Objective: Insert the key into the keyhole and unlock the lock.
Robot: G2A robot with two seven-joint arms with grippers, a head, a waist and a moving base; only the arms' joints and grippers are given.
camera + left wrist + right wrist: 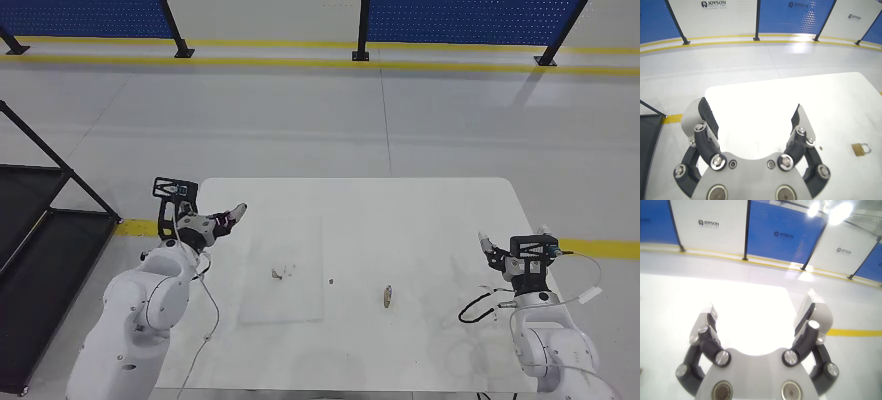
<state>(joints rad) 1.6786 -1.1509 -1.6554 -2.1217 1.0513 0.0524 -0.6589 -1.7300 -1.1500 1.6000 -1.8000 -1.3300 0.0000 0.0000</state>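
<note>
Left hand [750,106] spread wide, nothing between the fingers, hovering near the far left corner of the white table [420,210]. Right hand [762,300] also wide open and empty, at the table's right edge.

Faint rectangular mat [300,240] lies flat on the table, left of centre.

Brass lock [388,296] lies flat near mid-table, right of the mat, well apart from both hands.

Key [280,272] lies on the mat, left of the lock and not touching it.

Tiny speck [331,281] sits between key and lock; cannot tell what it is.
</note>
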